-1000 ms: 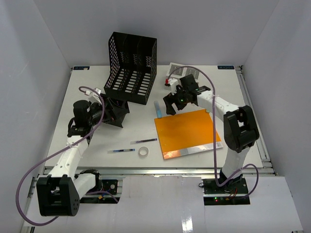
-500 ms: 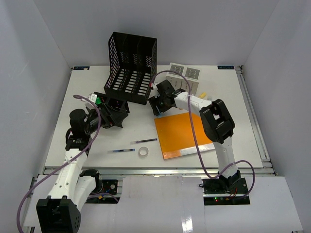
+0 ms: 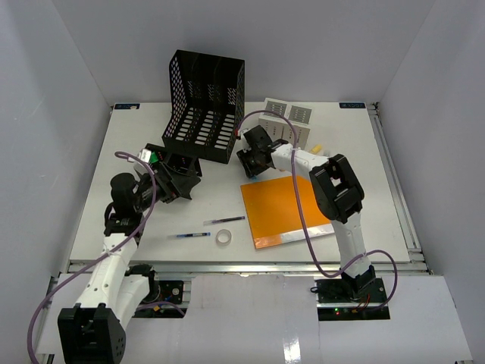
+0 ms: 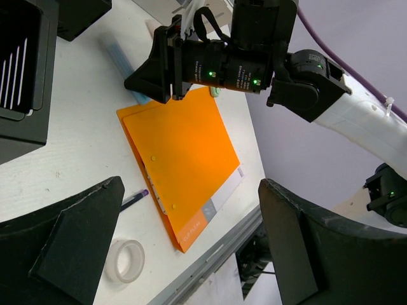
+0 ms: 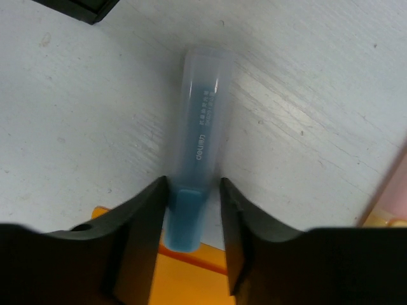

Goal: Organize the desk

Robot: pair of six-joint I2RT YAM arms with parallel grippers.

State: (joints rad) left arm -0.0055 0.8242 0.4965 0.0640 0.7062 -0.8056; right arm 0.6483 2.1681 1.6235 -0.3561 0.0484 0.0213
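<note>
Step in hand: R arm picking up a translucent blue-capped marker pen (image 5: 205, 127), which lies flat on the large white rectangular table (image 3: 174, 216) betw. the black mesh file rack (image 3: 204, 106) and the far corner of the flat orange card folder (image 3: 292, 208). Right tool (image 5: 193, 190) straddles the pen's blue end, fingers narrowed close to both sides. Cannot tell if they actually pinch it yet. Left tool (image 4: 191, 184) spread wide, holding nothing, hovering over the table's left part. Next, by my reading: finish the squeeze, lift straight up w/o dragging the folder corner, carry toward the rack. Table itself: matte white, metal rail along near edge, white walls on three sides. Loose on it near the front are a clear tape roll (image 3: 223, 237) and two thin dark pens (image 3: 189, 235).
</note>
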